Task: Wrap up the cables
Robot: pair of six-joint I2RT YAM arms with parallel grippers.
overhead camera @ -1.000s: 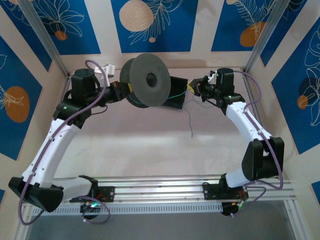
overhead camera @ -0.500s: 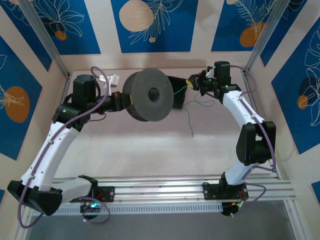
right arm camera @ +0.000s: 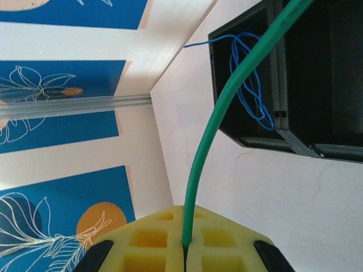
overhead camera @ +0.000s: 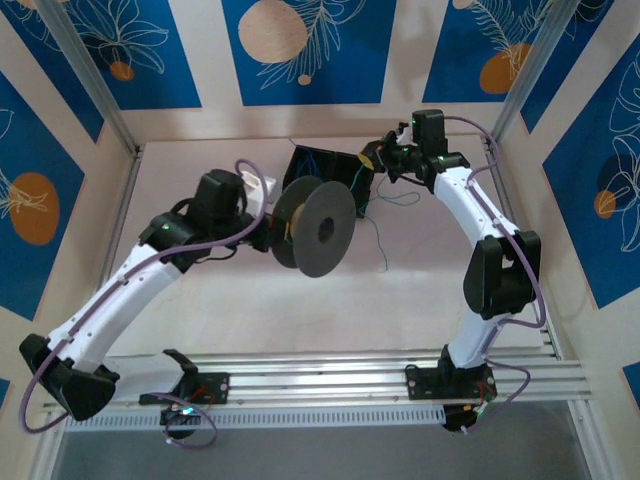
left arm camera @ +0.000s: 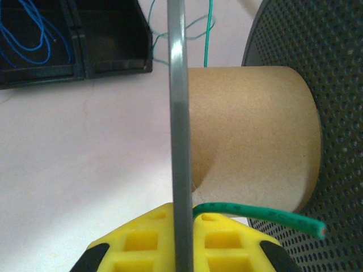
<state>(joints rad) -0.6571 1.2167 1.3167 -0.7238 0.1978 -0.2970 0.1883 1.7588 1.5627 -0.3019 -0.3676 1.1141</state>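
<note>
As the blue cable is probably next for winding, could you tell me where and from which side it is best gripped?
The blue cable lies looped deep in a compartment of the black tray, but one end sticks out over the tray's wall. I would pinch that end from above, outside the tray, with the jaws across the wire. There the walls should not get in the way.

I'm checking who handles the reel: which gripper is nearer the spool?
Left. The left gripper clamps one flange of the spool; the right gripper is apart, by the black tray's right end, pinching the green cable.
</note>
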